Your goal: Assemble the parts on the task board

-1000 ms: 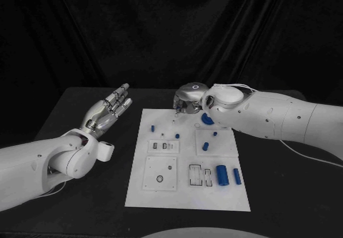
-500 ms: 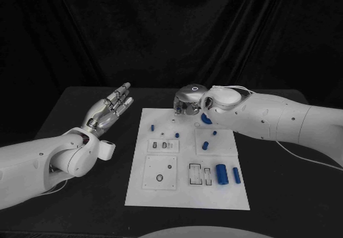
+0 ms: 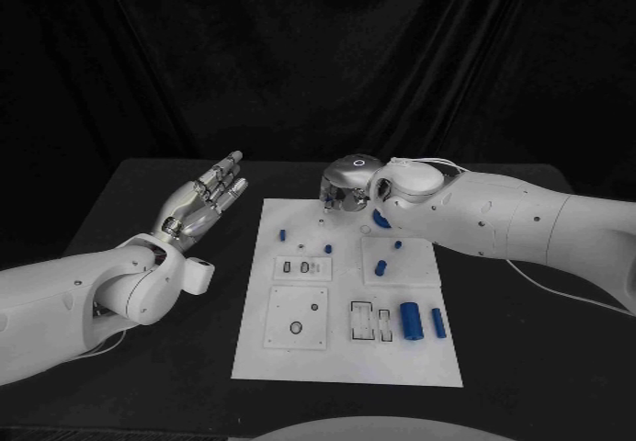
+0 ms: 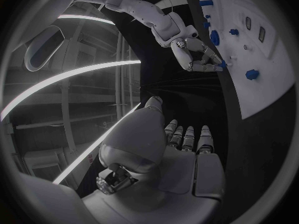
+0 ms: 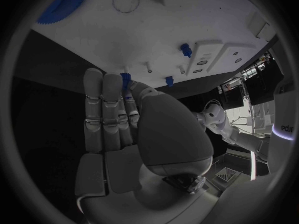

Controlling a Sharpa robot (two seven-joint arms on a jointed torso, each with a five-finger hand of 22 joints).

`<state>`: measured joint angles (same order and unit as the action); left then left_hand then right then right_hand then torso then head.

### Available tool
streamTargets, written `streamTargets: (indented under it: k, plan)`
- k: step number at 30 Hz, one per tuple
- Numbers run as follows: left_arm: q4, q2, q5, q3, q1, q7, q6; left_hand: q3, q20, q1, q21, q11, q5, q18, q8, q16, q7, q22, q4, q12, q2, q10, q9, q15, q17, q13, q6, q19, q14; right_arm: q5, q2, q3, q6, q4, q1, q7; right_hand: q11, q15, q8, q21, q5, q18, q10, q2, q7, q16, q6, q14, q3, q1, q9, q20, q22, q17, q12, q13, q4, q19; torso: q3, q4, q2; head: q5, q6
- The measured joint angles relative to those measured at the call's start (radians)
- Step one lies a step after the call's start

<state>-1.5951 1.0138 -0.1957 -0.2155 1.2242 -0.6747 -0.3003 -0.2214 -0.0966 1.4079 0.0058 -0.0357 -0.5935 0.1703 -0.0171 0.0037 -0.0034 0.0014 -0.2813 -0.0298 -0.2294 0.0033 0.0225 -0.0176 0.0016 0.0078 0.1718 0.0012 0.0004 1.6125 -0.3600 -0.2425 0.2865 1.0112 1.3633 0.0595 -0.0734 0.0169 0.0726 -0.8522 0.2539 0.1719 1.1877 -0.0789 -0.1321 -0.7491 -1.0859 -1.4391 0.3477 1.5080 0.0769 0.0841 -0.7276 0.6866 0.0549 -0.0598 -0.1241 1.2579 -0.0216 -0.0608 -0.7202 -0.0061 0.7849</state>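
While left hand (image 3: 201, 204) hovers spread, right hand (image 3: 347, 191) pinches blue part (image 5: 125, 78) over task board (image 3: 345, 358).

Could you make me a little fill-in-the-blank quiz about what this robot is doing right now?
1. The left robot hand is held up beside the task board, holding ____.
2. The right robot hand hangs over the board's ____ edge.
3. The small parts, like the large cylinder, are coloured ____.
4. The table is coloured ____.

Missing words: nothing; far; blue; black.

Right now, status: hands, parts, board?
Left hand open, raised off the task board. Right hand at the board's far edge, a small blue part at its fingers; grip unclear. Nothing blocking.
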Motion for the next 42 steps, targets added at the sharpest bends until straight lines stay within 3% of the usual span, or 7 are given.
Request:
streamTargets:
  k: [11,23,42]
  plan:
    - [0.003,0.001,0.0,0.0,0.0,0.0,0.003,0.005,0.0,0.0,0.0,0.004,0.0,0.0,-0.004,0.0,0.0,0.0,0.0,0.0,0.0,-0.004,0.001,0.007,0.0,0.0,0.0,0.0,0.0,0.0,0.003,0.001,0.02,0.001,-0.001,0.004,0.0,0.0,0.0,-0.017,0.0,0.0,0.0,-0.003,0.0,-0.004,0.0,0.0,0.003,-0.003,0.0,0.0,-0.021,0.005,0.0,0.0,-0.003,0.0,-0.002,0.0007,0.0,0.004,0.002]
    - [0.004,-0.001,0.0,0.0,0.0,0.0,0.005,0.005,-0.004,0.004,0.0,0.004,0.0,0.0,-0.004,0.0,0.004,0.0,0.0,0.0,0.004,-0.004,0.001,0.007,-0.001,0.0,0.004,-0.004,0.0,0.0,0.014,0.002,0.02,-0.006,-0.004,0.005,0.0,0.0,0.0,-0.023,-0.004,0.0,0.0,-0.007,0.0,-0.004,0.0,0.0,0.004,-0.007,-0.001,0.0,-0.031,0.005,0.0,0.0,-0.004,0.0,-0.0014,0.0026,0.002,0.004,0.003]
    - [0.013,-0.008,0.0,0.0,0.0,0.0,0.012,0.008,-0.014,0.008,0.0,0.013,-0.004,0.0,-0.004,0.0,0.016,0.0,0.003,0.0,0.0,-0.001,0.003,0.014,0.0,0.0,0.016,0.0,0.0,-0.001,0.022,0.002,-0.011,-0.028,-0.018,-0.001,-0.004,-0.002,-0.005,-0.027,-0.007,0.0,-0.032,-0.011,0.0,0.001,0.014,0.008,0.008,-0.011,-0.003,0.003,-0.046,-0.004,0.0,-0.001,-0.008,-0.008,-0.001,0.002,0.002,0.006,0.011]
